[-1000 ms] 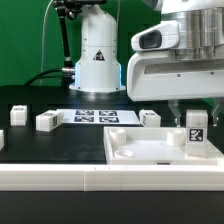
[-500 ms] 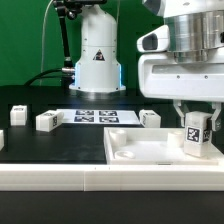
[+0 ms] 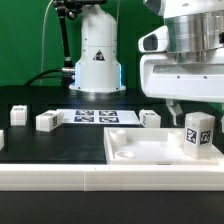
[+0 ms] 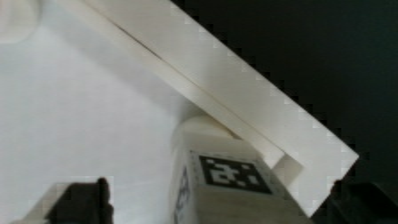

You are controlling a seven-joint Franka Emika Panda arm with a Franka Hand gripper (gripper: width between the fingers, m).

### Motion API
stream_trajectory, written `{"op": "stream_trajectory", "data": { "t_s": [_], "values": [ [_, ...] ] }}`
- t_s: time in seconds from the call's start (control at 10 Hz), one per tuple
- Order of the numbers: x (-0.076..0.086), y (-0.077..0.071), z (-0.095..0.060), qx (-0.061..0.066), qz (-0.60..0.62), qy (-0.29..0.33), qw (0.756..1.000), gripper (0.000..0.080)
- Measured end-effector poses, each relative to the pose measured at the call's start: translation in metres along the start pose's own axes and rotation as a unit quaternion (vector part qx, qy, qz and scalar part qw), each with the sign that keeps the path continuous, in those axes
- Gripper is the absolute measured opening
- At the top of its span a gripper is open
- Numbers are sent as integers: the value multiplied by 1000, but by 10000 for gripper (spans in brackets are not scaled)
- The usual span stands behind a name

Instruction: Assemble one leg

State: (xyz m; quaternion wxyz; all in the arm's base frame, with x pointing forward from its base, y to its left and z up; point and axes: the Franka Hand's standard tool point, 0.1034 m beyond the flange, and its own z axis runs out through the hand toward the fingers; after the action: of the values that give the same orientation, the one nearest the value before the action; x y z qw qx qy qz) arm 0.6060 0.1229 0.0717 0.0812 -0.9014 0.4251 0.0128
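Black table [image 3: 60, 145] carried the white panel [image 3: 160, 150]. At its corner on the exterior view's right stood the leg [image 3: 198, 136], tilted, with its long axis near upright, just below the gripper [image 3: 196, 110]. You had the fingers [image 3: 173, 110] spread astride it, the visible one clear of the leg. Likely no descent remained before you could close on it.

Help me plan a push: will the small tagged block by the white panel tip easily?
Likely yes: the block is taller than wide and leans in the exterior view. Flat faces suggest it won't roll. It looks stiff and probably light, being far smaller than the panel.
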Motion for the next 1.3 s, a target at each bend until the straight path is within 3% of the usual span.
{"op": "stream_trajectory", "data": {
  "t_s": [0.2, 0.4, 0.7, 0.9, 1.1, 1.3],
  "values": [
    [1, -1, -2, -9, -120, -2, 993, 640],
    [4, -3, -3, -24, -285, 0, 958, 648],
    [6, -3, -5, -45, -416, 3, 908, 649],
    [0, -6, -4, -50, -455, 4, 889, 649],
    [7, -4, -5, -47, -511, 5, 858, 649],
    [8, -3, -5, -47, -520, 4, 853, 622]
  ]
}}
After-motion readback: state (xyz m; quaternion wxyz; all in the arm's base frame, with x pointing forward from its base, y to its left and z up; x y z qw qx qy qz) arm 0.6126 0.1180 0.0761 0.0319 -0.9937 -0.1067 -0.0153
